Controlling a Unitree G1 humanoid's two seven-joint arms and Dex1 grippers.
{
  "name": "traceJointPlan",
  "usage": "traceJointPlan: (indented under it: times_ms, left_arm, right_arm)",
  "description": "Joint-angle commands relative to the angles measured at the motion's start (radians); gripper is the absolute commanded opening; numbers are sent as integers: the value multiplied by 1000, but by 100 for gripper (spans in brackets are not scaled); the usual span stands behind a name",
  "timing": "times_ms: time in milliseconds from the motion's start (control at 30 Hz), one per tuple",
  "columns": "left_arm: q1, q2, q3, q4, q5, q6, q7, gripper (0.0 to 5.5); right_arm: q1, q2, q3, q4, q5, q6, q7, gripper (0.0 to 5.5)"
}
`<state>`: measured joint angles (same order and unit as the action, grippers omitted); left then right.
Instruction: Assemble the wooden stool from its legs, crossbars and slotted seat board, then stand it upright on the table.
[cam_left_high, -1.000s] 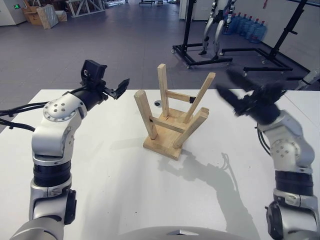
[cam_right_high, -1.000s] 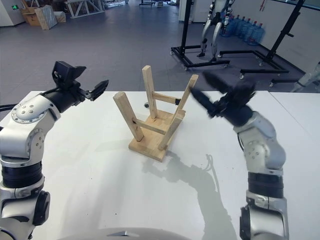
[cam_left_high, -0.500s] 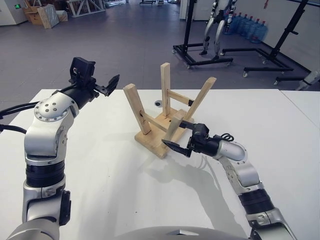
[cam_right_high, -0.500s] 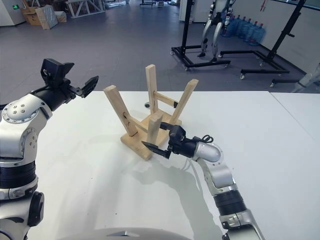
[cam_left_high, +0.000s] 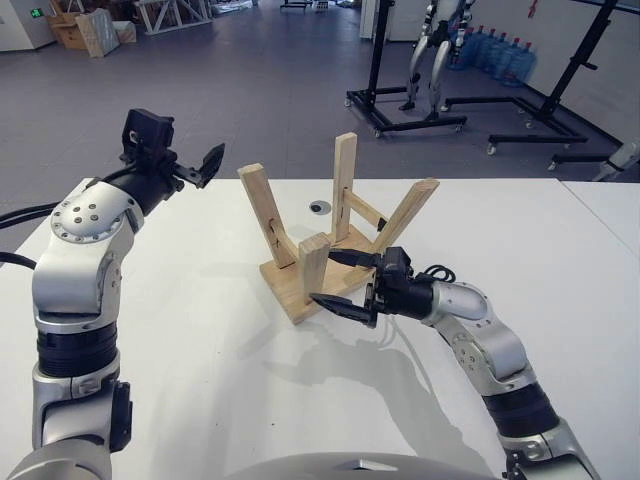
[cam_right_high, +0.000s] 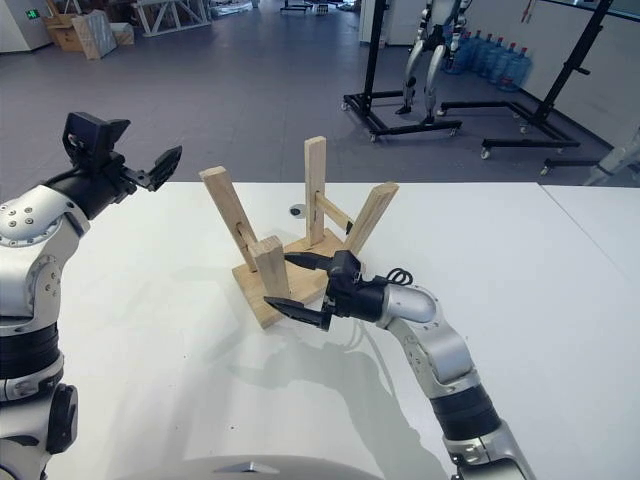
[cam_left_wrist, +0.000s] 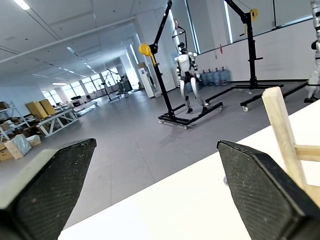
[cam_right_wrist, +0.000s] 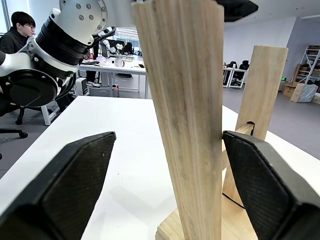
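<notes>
Left eye view: right claw open astride stool leg; left claw open.

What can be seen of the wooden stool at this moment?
The wooden stool is pale bare wood, assembled and upside down: its seat board rests on the white table, four splayed legs point up, joined by crossbars. The right gripper, open, straddles the nearest leg; contact is unclear.

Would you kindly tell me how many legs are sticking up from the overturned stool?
4. The far-left leg, the back leg and the right leg stand free; the nearest leg sits inside the open right gripper.
</notes>
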<state>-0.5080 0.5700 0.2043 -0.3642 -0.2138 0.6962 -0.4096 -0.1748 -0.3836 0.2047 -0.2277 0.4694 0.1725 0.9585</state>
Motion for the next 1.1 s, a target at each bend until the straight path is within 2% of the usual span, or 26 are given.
traceJointPlan:
  times_ms: [33,467,733,833,967,1100]
  left_arm:
    - [-38,20,6,1,-3,6,9,446]
    - [-41,6,-2,-6,-14,12,38,446]
    - [-72,29,11,25,-14,8,36,446]
    - [-76,26,-2,27,-13,7,34,446]
    - [-76,38,7,37,-11,1,31,446]
    - [-83,41,5,46,-5,-10,34,446]
  right_arm:
    - [-49,77,56,34,-80,-31,-68,392]
    - [-241,333,225,290,-305,-177,-191,392]
    - [-393,452,187,582,-444,-290,-388,392]
    - [-416,463,139,494,-386,-221,-387,392]
    - [-415,425,101,211,-259,14,-333,392]
    - [-451,401,46,26,-108,264,-335,392]
